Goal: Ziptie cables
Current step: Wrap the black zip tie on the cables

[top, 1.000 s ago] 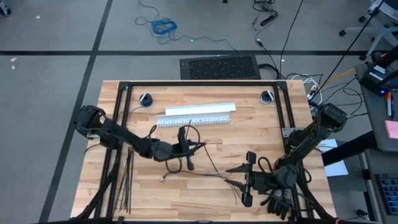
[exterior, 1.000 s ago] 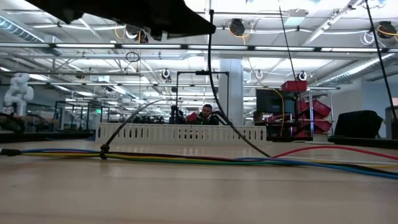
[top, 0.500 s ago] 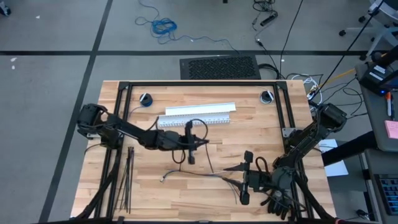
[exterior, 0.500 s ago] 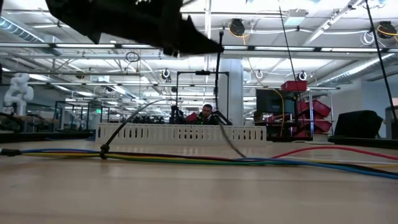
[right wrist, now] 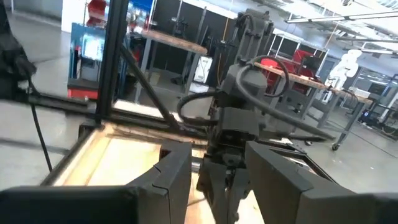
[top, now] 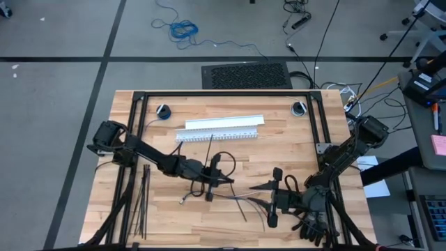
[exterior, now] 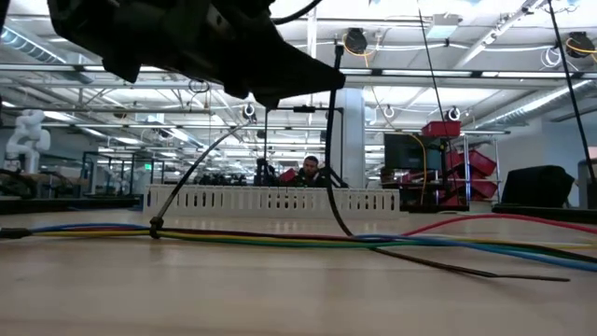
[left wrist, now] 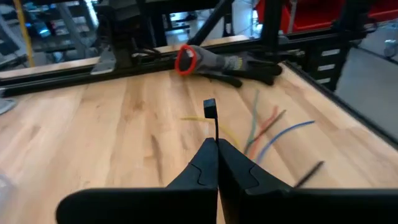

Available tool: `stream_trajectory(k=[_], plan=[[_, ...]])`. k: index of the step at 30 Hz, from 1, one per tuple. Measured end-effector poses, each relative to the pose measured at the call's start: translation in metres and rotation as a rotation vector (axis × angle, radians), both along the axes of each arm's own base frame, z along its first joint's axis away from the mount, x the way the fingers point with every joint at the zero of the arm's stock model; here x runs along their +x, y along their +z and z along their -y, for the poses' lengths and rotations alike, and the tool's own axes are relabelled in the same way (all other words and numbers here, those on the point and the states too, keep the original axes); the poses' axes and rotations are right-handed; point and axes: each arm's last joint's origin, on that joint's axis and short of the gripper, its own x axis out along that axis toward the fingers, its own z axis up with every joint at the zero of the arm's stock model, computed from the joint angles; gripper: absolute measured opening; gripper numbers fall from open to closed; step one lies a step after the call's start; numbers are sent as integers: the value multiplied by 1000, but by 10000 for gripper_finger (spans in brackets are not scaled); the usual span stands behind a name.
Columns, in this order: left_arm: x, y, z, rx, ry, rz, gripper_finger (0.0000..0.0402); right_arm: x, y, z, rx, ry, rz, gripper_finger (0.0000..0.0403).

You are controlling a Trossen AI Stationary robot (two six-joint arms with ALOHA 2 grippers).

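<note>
Across the worktop (top: 174, 209) centre, the cables (top: 240, 202) trail toward the near right side. Over their left part, the left hand (top: 209, 183) is clamped on a ziptie (left wrist: 211, 118), apparently mid-threading; next it likely needs cinching. The right hand (top: 273, 199) waits by the splayed ends, fingers apart, holding nothing. Spare zipties (top: 141, 202) lie at the left edge.

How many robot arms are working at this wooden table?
2. The left arm reaches to the table's middle; the right arm bends over the near right corner. None seems hidden.
</note>
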Motion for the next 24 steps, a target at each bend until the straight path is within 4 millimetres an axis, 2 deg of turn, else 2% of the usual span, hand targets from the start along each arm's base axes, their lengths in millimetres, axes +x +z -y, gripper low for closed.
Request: stream_trajectory(k=[4, 9, 17, 21, 24], plan=[[3, -1, -10, 8, 33, -6, 0, -2, -26, 1, -78, 39, -206, 144], [6, -12, -17, 10, 55, -35, 0, -5, -70, -2, 115, 105, -468, 144], [9, -47, -9, -9, 73, -141, 0, -5, -128, -30, 289, 173, -574, 144], [10, -48, -8, -10, 124, -102, 0, 3, -150, -40, 231, 185, -617, 144], [11, -44, -9, -11, 196, -63, 0, 15, -156, -48, 126, 200, -613, 144]])
